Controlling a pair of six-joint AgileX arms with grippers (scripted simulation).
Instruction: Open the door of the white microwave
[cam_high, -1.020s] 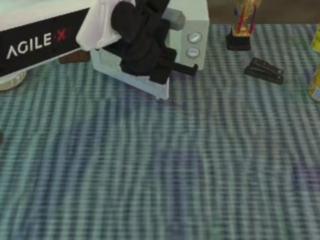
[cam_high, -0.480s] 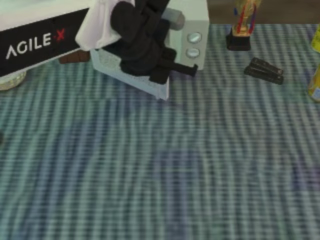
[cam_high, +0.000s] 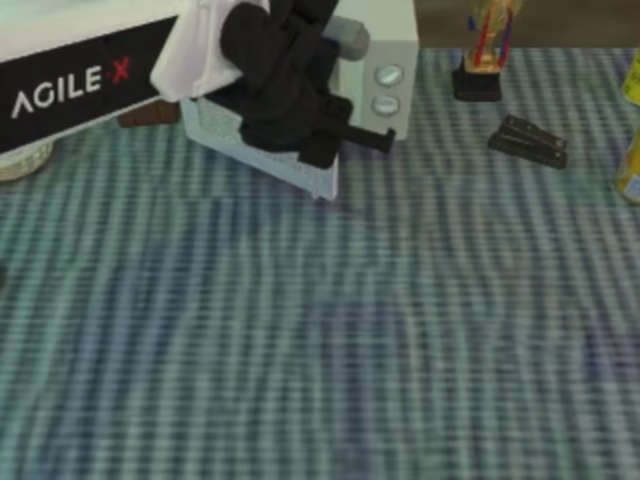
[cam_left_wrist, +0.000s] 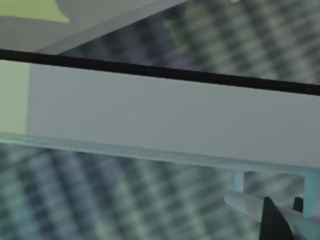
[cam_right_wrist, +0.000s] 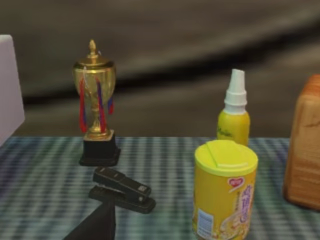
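The white microwave (cam_high: 385, 40) stands at the back of the table, two round knobs (cam_high: 387, 76) on its front. Its door (cam_high: 300, 172) is swung out at an angle from the left side, free edge toward the table's middle. My left gripper (cam_high: 385, 138) reaches down over the door from the back left. In the left wrist view the door (cam_left_wrist: 165, 120) is a flat pale panel. There the left gripper (cam_left_wrist: 286, 215) is shut on the door's pale bar handle (cam_left_wrist: 245, 202). My right gripper (cam_right_wrist: 100, 225) stays parked off the top view's right.
A gold trophy (cam_high: 483, 50), a black stapler (cam_high: 528, 140), a yellow can (cam_high: 630, 165) and a yellow bottle (cam_right_wrist: 234, 115) stand at the back right, with a loaf of bread (cam_right_wrist: 305, 145). A brown object (cam_high: 150, 112) lies left of the microwave.
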